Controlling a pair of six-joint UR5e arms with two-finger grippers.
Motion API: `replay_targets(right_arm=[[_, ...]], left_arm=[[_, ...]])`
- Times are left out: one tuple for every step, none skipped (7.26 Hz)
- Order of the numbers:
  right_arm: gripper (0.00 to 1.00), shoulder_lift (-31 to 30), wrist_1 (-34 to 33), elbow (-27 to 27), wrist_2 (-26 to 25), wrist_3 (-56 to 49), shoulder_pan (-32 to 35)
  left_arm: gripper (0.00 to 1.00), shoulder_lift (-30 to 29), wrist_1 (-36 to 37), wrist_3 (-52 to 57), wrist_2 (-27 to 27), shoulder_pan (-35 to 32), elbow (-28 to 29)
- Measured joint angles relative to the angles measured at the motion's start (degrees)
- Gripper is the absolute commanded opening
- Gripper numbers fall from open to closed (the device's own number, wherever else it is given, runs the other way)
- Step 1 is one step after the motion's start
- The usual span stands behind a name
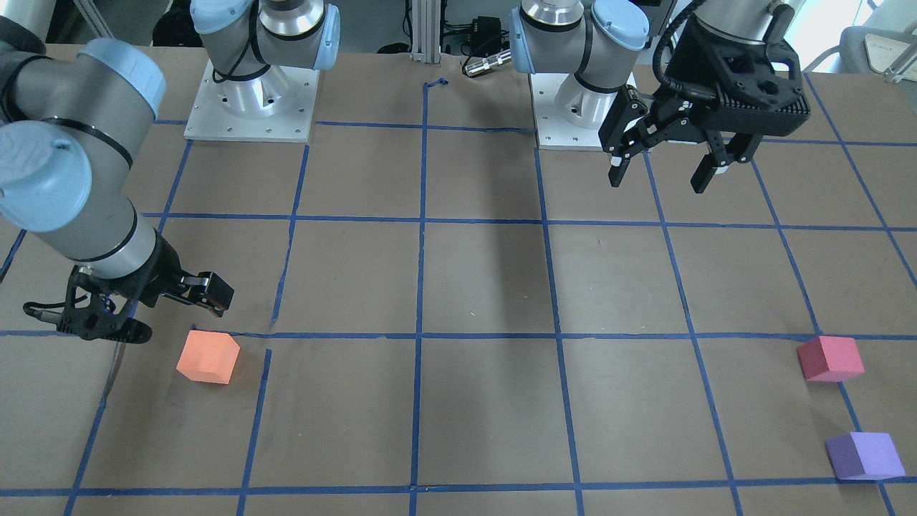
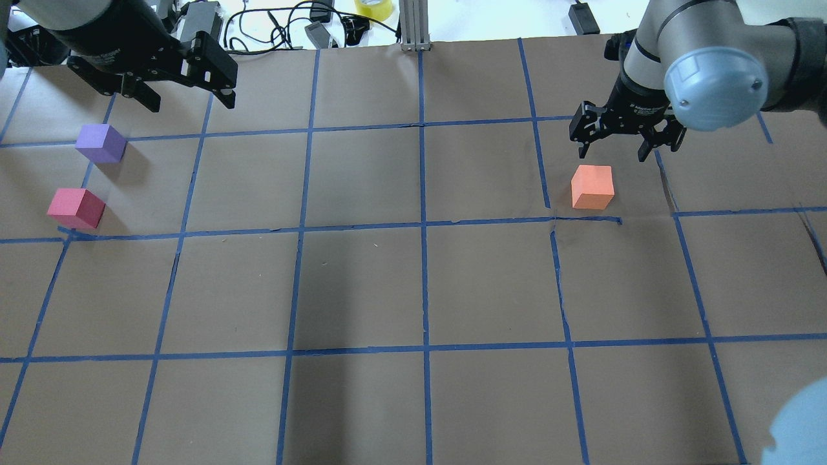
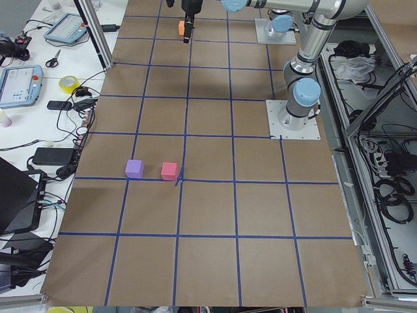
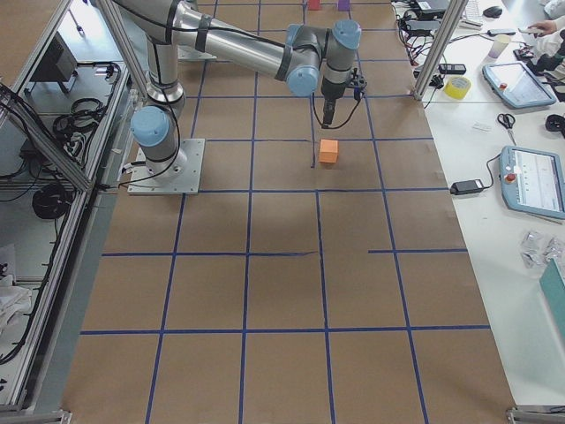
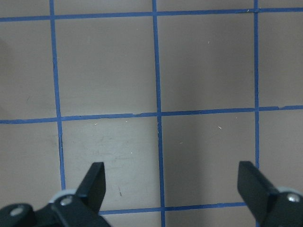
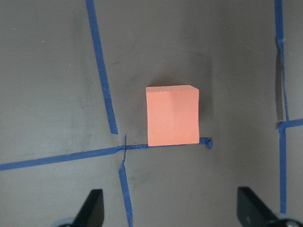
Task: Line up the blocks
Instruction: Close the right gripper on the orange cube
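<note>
right gripper point(image 2: 612, 155) released, near orange block point(image 2: 592, 186) touching tape line point(image 2: 491, 223) | left gripper point(image 1: 658, 183) released, aloft

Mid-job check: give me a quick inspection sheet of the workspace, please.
Surface: brown paper table with blue tape grid, torn near the orange block.
Job's things: orange block alone on the robot's right; red-pink block and purple block close together, not touching, on its left.
Clutter: nothing seen.
Grippers: right gripper open, raised near the orange block; left gripper open, empty.
Cables: black cables coiled behind the robot.
Surroundings: tape roll, scissors, tablet beside the table.
</note>
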Motion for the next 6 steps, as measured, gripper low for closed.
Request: replay_targets(right_arm=[[1.00,2.5,-1.5,0.0,0.0,-0.2,-0.5],[1.00,4.4,-2.6,0.1,0.0,-0.4,-0.8],[1.00,5.9,-3.4,0.1,0.0,-0.5,-0.9],[1.00,7.2,-4.3,0.2,0.1,-0.5,-0.9],[1.00,8.7,-5.6,0.3,0.1,-0.6,-1.0],[1.00,10.2,-6.9,0.4,0.2,-0.6,-1.0]], left_arm=[[1.00,0.0,0.0,0.0,-0.1,0.0,0.0],[1.00,0.0,0.0,0.0,-0.1,0.0,0.0],[1.00,-0.1,0.0,0.1,0.0,0.0,0.0],[1.00,-0.3,0.0,0.1,0.0,0.0,0.0],[1.00,-0.3,0.0,0.1,0.0,0.0,0.0],[1.00,-0.3,0.0,0.1,0.0,0.0,0.0]])
